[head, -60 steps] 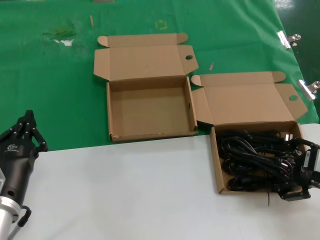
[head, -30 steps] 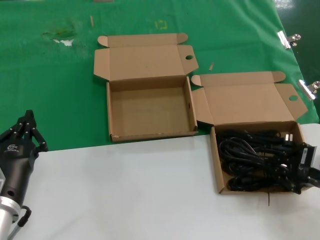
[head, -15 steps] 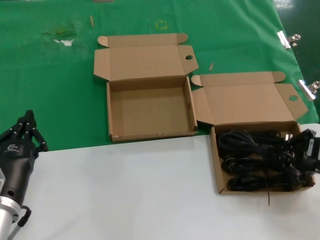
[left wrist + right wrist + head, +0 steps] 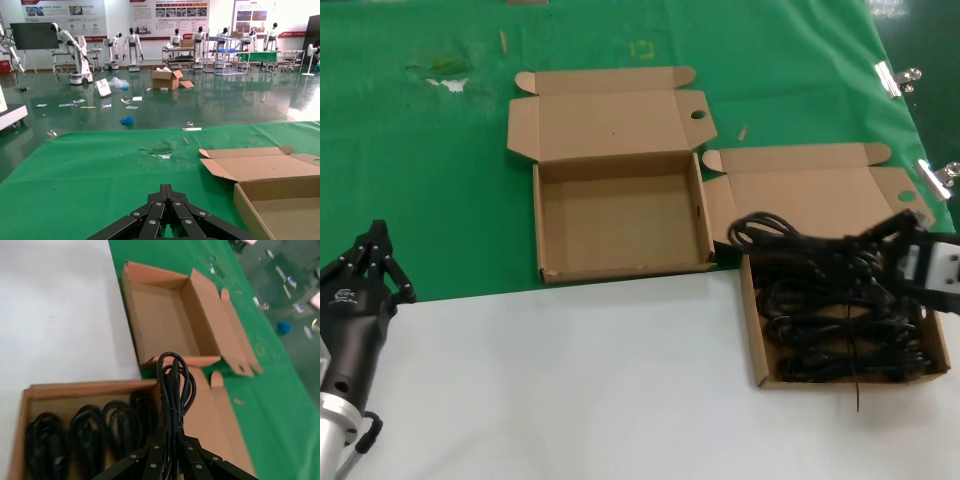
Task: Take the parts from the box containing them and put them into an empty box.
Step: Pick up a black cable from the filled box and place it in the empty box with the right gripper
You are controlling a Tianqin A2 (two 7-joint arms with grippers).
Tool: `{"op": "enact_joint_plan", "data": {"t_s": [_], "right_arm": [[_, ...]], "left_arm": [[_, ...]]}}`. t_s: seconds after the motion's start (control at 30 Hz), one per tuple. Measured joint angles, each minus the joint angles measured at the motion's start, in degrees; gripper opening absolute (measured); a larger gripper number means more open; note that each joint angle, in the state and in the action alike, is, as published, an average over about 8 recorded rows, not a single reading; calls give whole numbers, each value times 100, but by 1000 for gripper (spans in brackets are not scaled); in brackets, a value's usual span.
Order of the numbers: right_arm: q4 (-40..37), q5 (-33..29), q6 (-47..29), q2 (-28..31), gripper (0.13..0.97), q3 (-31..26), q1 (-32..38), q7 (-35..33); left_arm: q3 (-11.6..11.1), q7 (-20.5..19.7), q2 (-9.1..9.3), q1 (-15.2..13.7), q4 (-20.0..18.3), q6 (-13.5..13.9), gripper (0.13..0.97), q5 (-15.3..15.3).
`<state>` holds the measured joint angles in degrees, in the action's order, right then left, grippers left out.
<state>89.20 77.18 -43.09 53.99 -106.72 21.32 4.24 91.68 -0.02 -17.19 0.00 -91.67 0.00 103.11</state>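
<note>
No wording can be read with certainty anywhere: a small white logo on the left gripper (image 4: pixel 367 262) is too small to make out, and the printed wall posters (image 4: pixel 170 10) behind the hall's display robots stay illegible at this distance.

Risen from low at the right edge of the head view to mid-right: right gripper (image 4: pixel 910 250), now clamped on one cord bundle (image 4: pixel 800 245). Lifted out of the full box (image 4: pixel 752 335), that bundle, its loop now stretched toward frame centre over the box's hinged lid (image 4: pixel 800 195). Fewer cords (image 4: pixel 80 432) left lying inside.
</note>
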Motion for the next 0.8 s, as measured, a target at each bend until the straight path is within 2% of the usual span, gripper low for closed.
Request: {"op": "enact_joint_plan", "data": {"t_s": [0.43,0.8], "right_arm": [[-498,-953,200,-1323,168,-627,960,-327],[-980,-1644,361,-2378,168,-1024,1403,-384]], "left_arm": [[0,0,0,0,0,0,140,0],[0,0,0,0,0,0,140,0]]}}
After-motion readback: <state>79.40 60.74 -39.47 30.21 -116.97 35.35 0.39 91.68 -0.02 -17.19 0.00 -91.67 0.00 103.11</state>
